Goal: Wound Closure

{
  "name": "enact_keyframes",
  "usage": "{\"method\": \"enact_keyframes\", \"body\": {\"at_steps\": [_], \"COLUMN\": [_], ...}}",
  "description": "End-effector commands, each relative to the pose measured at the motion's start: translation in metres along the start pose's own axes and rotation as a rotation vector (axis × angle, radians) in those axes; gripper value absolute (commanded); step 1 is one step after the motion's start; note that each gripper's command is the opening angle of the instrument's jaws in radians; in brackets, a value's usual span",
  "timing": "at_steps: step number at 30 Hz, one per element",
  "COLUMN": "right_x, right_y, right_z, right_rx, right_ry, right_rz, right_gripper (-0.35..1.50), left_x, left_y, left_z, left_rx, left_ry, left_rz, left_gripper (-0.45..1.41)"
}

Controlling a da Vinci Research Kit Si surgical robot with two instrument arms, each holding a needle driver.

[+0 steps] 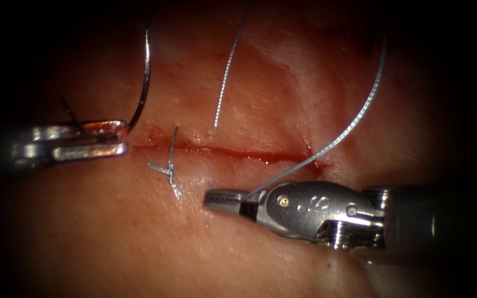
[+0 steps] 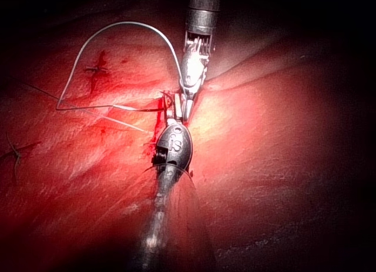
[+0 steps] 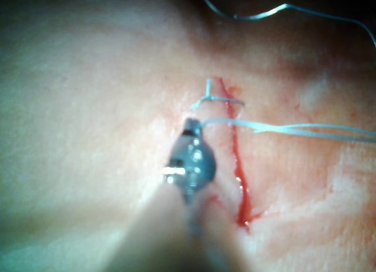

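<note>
One knot (image 1: 168, 170) tied at cut (image 1: 238, 153)'s 9 o'clock end — rest unsewn | left end effector (image 1: 118, 138) clamped on needle (image 1: 144, 83) end | right end effector (image 1: 222, 198) clamped on thread (image 1: 354, 121)

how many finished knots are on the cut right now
1. The knot with cut ends sits across the cut near its left end, between the left claw and right claw. Others may be hidden.

Left tool (image 1: 118, 140) enters horizontally, jaws clamped on the needle (image 1: 146, 83); right tool (image 1: 222, 200) lies level, jaws gripping thread (image 1: 354, 124).
</note>
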Motion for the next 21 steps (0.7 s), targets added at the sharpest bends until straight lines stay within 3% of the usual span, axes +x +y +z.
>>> {"method": "enact_keyframes", "body": {"at_steps": [1,4,6,16,21], "right_x": [-0.0007,-0.0010,-0.0004,0.0015,0.0021], "right_y": [-0.0012,-0.0038,-0.0072,-0.0115,-0.0134], "right_z": [-0.0010,-0.0041,-0.0073,-0.0107,-0.0123], "right_rx": [0.007,0.014,0.040,0.095,0.172], "right_ry": [-0.011,-0.024,-0.023,-0.023,-0.020], "right_rz": [0.012,0.015,0.016,0.013,0.014], "right_gripper": [-0.35,-0.35,-0.35,-0.35,-0.35], "left_x": [-0.0006,-0.0005,-0.0006,-0.0005,-0.0005], "left_y": [0.0002,0.0002,0.0004,0.0006,0.0006], "left_z": [0.0005,0.0007,0.0011,0.0013,0.0013], "left_rx": [-0.003,-0.005,-0.011,-0.015,-0.016], "left_ry": [0.003,0.004,0.008,0.010,0.010], "left_rz": [0.000,0.001,0.002,0.003,0.002], "left_gripper": [-0.45,-0.45,-0.45,-0.45,-0.45]}}
